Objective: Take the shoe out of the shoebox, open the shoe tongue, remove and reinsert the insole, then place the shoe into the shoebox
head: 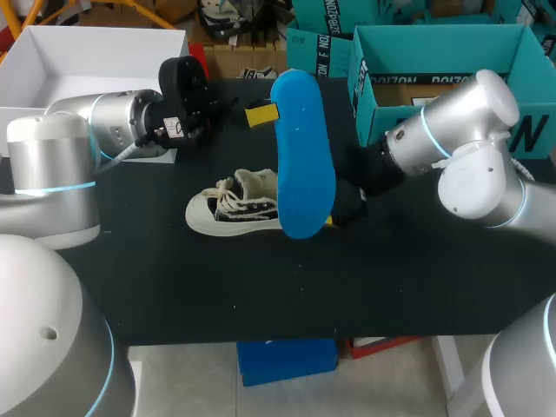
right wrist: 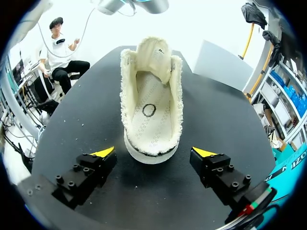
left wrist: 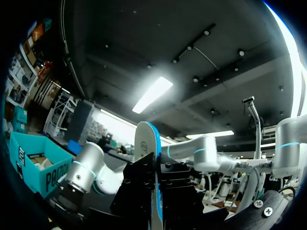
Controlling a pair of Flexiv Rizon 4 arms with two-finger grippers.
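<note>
The shoe [head: 233, 208] stands upright mid-table [head: 261, 295], its bare, insole-less inside facing the right gripper [right wrist: 153, 154], whose fingers stand spread to either side of the heel without touching it. Above it the blue insole [head: 302, 156] is held up on edge by the left gripper [left wrist: 156, 183], apparently clamped between both fingers, though the tips are hidden. The teal box [head: 439, 43] sits open at the far right.
</note>
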